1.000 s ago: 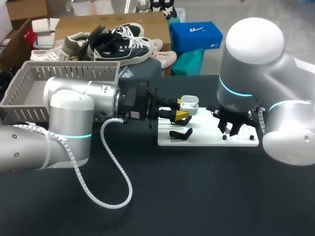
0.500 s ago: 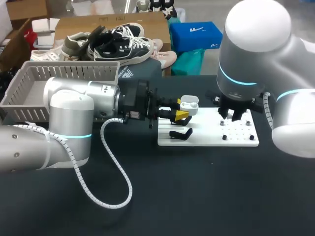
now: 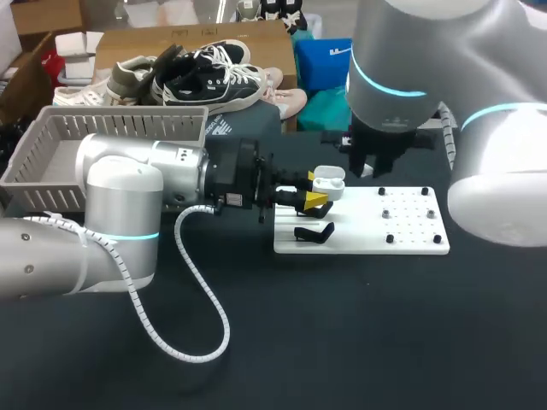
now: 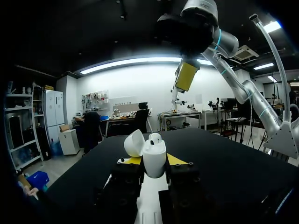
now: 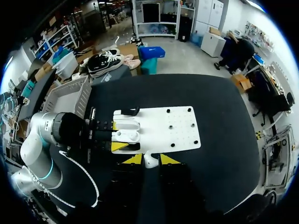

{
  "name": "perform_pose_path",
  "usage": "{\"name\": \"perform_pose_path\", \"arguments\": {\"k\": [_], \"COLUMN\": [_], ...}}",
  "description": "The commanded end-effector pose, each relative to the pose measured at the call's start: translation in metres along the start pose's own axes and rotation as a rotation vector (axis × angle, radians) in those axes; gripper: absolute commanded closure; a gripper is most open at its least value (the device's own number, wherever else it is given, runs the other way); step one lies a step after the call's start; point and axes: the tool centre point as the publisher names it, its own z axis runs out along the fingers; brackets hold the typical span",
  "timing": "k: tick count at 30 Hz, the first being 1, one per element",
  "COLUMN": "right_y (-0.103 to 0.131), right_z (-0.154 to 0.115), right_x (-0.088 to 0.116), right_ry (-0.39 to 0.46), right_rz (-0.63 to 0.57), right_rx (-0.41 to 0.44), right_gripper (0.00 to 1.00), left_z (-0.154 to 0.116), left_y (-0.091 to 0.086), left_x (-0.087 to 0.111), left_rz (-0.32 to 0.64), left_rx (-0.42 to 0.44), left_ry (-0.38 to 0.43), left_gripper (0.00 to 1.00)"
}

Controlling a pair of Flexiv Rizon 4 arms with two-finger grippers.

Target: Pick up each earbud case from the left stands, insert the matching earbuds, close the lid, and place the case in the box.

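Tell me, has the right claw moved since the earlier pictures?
Yes. The right claw, holding an earbud, rose from the right part of the board and shifted leftward, toward the case.

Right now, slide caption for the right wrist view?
Right gripper shut on an earbud high above the white board; left gripper holds the open case at its edge.

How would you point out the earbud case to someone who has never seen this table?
Find the white board on the dark table. At its left end, the left gripper clamps the earbud case, a small white rounded shell, between yellow-tipped fingers. Its lid is flipped open, unlike the black stand beside it.
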Motion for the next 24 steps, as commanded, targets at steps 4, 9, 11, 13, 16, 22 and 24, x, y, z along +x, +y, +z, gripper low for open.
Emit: {"name": "perform_pose_path", "arguments": {"k": [4, 9, 11, 13, 16, 22, 24], "right_y": [0.024, 0.037, 0.04, 0.043, 0.046, 0.05, 0.05], "right_z": [0.01, 0.016, 0.02, 0.024, 0.029, 0.034, 0.036], "right_x": [-0.011, -0.014, -0.015, -0.015, -0.017, -0.018, -0.018], "right_ry": [0.118, 0.138, 0.142, 0.15, 0.15, 0.154, 0.157], "right_rz": [-0.059, -0.078, -0.081, -0.087, -0.091, -0.096, -0.095], "right_rx": [-0.012, -0.018, -0.02, -0.022, -0.022, -0.032, -0.04], "right_gripper": [1.0, 1.0, 1.0, 1.0, 1.0, 1.0, 1.0], "left_z": [0.0, 0.0, 0.0, 0.0, 0.0, 0.0, 0.0], "left_y": [0.001, 0.001, 0.001, 0.001, 0.001, 0.001, 0.001], "left_x": [0.0, 0.0, 0.0, 0.0, 0.0, 0.0, 0.0], "left_rz": [0.001, 0.001, 0.001, 0.001, 0.001, 0.001, 0.001], "left_rx": [0.001, 0.001, 0.001, 0.001, 0.001, 0.001, 0.001], "left_ry": [-0.001, -0.001, -0.001, -0.001, -0.001, -0.001, -0.001], "left_gripper": [1.0, 1.0, 1.0, 1.0, 1.0, 1.0, 1.0]}}
